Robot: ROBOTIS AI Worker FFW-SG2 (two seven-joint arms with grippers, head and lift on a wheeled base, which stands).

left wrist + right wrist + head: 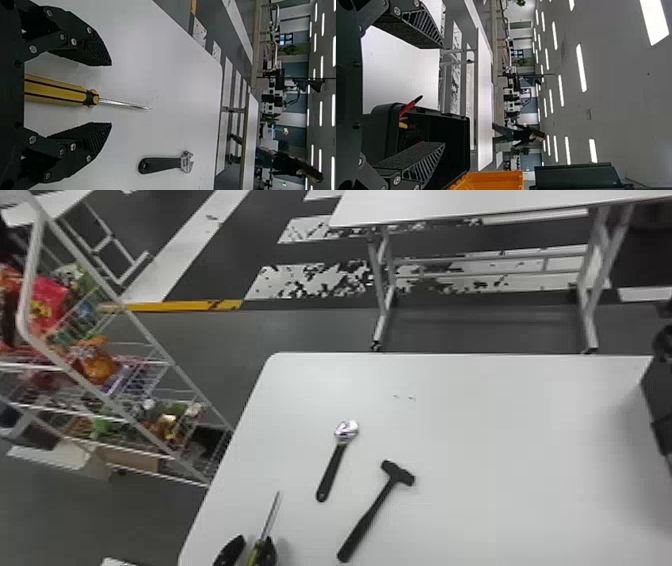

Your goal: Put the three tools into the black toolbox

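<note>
"So, what could go wrong from here?"

"Mostly the grasp. The left tool [111, 94] is spread wide, one finger on each side of the yellow screwdriver with black stripes and a steel shank [55, 91], which looks to be lying on the white bench [500, 415]. If it closes off-centre or too high, the handle could roll or slip out."

"And after that?"

"The long shank could catch the rim of the open black plastic toolbox [381, 122]. A red-and-black piece [409, 106] already sticks up in there and might prop things awkwardly."

"Is the right tool [443, 95] in the way?"

"Possibly. It stands wide and empty by the toolbox, so a delivery could bump it."

"How many of each, then?"

"One screwdriver, one black-handled adjustable wrench with a silver head [332, 470], one all-black hammer [369, 517]. The wrench and hammer lie apart on the bench, both ungripped. One toolbox, one orange container [502, 180] beside it, and two robot tools."

"So none of the three is put away?"

"None, as I judge it."
</note>
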